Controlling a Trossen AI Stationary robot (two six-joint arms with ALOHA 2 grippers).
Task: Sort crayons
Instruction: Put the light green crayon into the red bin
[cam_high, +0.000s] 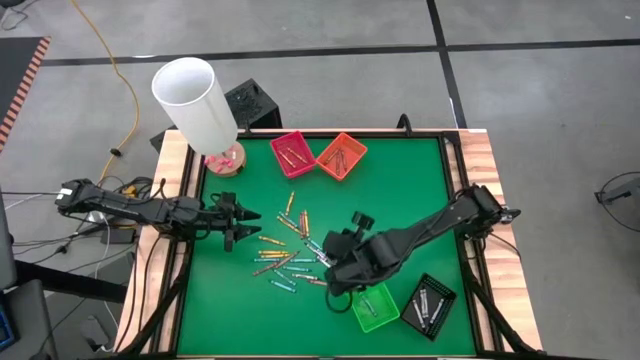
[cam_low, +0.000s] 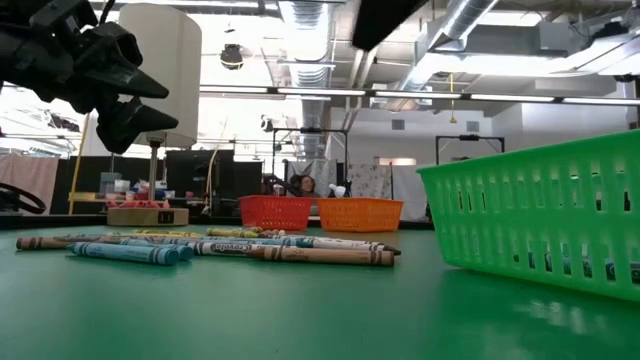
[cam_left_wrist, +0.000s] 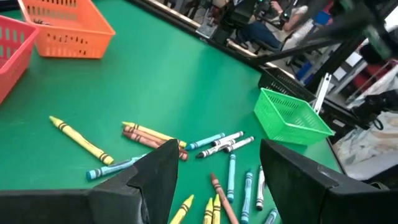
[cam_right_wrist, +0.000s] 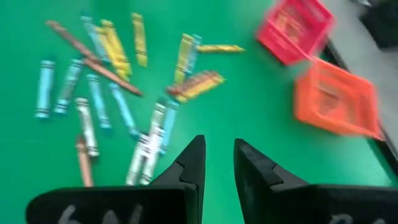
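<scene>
- Crayons (cam_high: 285, 255) lie loose mid-table, between both arms — red tray (cam_high: 292, 153) and orange tray (cam_high: 341, 155) far, green tray (cam_high: 376, 306) near right.
- Right gripper (cam_right_wrist: 217, 163) swings empty, fingers slightly parted, high over the mat.
- Left gripper (cam_left_wrist: 214, 180) waits open.

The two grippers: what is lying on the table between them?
In the high view, the loose crayons lie scattered on the green mat between the left gripper and the right gripper. Nothing else is there.
</scene>
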